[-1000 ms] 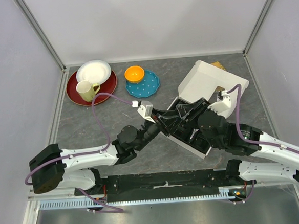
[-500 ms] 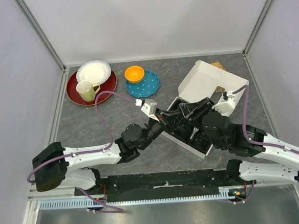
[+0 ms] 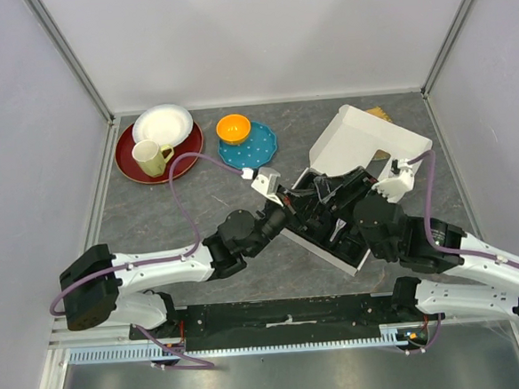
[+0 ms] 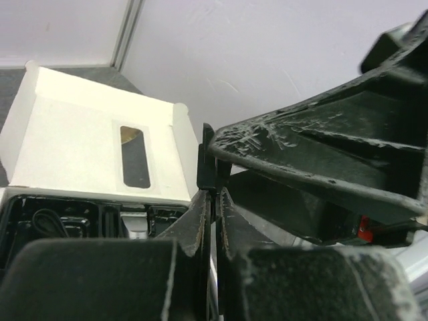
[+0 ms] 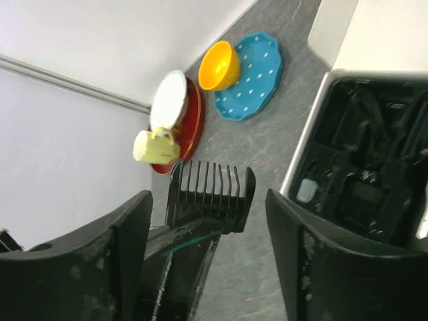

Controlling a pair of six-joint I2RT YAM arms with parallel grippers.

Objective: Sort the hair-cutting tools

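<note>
Tabletop (image 5: 267, 200) beside the box rim (image 5: 304, 144): left fingers (image 4: 194, 227) clamp a comb attachment (image 5: 210, 194), right fingers (image 5: 321, 267) gape.

Three plates (image 3: 131, 163) (image 3: 167, 123) (image 3: 258, 148), one bowl (image 3: 233, 126), one mug (image 3: 150, 155), one box (image 3: 355, 139)

From overhead, my two wrists cover most of the black tray (image 3: 323, 210), so I can't sort out its contents. On the left wrist camera, a silver piece (image 4: 134, 224) at seven o'clock is cut off by my left gripper (image 4: 212, 200). On the right wrist camera that gripper hides the comb attachment (image 5: 210, 194) base, and the tray runs off the three o'clock edge.
</note>
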